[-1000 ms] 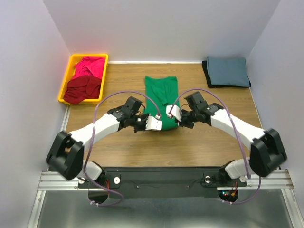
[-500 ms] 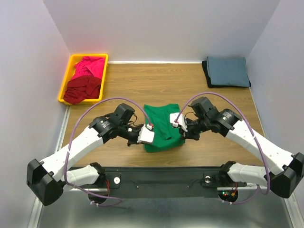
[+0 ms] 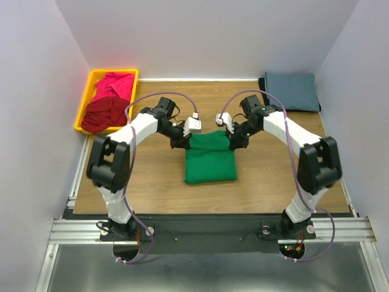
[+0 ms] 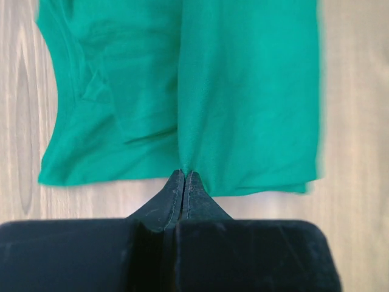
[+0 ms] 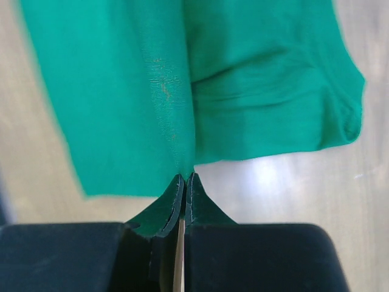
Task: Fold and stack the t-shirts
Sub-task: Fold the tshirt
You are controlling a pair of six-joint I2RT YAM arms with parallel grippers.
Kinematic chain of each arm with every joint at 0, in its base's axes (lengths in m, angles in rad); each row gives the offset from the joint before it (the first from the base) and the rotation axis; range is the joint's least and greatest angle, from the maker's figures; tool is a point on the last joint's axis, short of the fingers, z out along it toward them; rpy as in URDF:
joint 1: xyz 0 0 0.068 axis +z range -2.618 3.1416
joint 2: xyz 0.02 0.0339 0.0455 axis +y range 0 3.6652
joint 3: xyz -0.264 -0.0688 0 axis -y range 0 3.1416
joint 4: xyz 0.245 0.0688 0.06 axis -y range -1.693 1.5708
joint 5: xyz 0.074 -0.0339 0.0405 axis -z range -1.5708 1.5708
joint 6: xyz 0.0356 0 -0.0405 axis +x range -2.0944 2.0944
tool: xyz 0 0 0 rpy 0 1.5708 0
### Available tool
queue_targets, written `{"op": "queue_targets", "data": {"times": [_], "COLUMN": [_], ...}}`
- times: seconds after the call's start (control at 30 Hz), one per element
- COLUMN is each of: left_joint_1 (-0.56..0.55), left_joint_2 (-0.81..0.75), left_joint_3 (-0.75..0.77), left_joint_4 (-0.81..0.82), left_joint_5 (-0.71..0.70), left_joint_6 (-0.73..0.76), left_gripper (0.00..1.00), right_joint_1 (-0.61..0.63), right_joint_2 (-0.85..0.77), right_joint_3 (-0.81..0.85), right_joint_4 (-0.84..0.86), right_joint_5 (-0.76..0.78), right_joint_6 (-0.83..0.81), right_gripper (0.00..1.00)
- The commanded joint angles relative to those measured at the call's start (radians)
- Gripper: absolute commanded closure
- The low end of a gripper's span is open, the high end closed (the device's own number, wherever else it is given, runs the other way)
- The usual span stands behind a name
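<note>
Grey tee on black tee, folded; left gripper, right gripper pinch green tee's edge; pink tee, red tee unfolded in bin.

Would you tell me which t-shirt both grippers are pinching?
The green t-shirt, mid-table; the pink shirt and dark red shirt lie in the yellow bin, the blue-grey shirt sits folded far right.

No readable text, label or number shows anywhere.
</note>
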Motion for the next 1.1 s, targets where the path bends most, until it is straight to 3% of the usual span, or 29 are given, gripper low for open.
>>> {"op": "queue_targets", "data": {"times": [0.0, 0.13, 0.3, 0.6, 0.67, 0.73, 0.83, 0.97, 1.07], "left_joint_1": [0.048, 0.07, 0.065, -0.01, -0.009, -0.009, -0.013, -0.064, -0.16], "left_joint_2": [0.15, 0.271, 0.276, -0.001, -0.063, -0.116, -0.2, -0.27, -0.27], "left_joint_3": [0.109, 0.174, 0.116, -0.234, -0.274, -0.279, -0.266, -0.246, -0.248], "left_joint_4": [0.033, 0.018, -0.001, 0.003, 0.0, -0.014, -0.023, 0.024, 0.106], "left_joint_5": [0.036, 0.015, -0.005, 0.039, 0.047, 0.038, 0.045, 0.035, -0.002], "left_joint_6": [-0.034, -0.044, -0.033, 0.002, -0.016, -0.013, 0.001, -0.031, -0.094], "left_gripper": [1.0, 0.99, 0.99, 0.98, 0.86, 0.76, 0.59, 0.53, 0.52], "right_joint_1": [-0.035, -0.04, -0.04, 0.021, 0.031, 0.029, 0.02, 0.015, 0.015], "right_joint_2": [0.171, 0.3, 0.351, 0.067, 0.021, -0.019, -0.019, 0.1, 0.236], "right_joint_3": [0.106, 0.143, 0.11, -0.154, -0.157, -0.134, -0.062, 0.05, 0.154], "right_joint_4": [0.032, 0.047, 0.07, 0.073, 0.066, 0.058, 0.058, 0.06, 0.086], "right_joint_5": [-0.072, -0.101, -0.13, -0.213, -0.236, -0.222, -0.193, -0.241, -0.291], "right_joint_6": [-0.072, -0.038, 0.063, 0.21, 0.261, 0.337, 0.387, 0.399, 0.437], "right_gripper": [0.99, 0.99, 0.99, 0.94, 0.68, 0.54, 0.52, 0.54, 0.55]}}
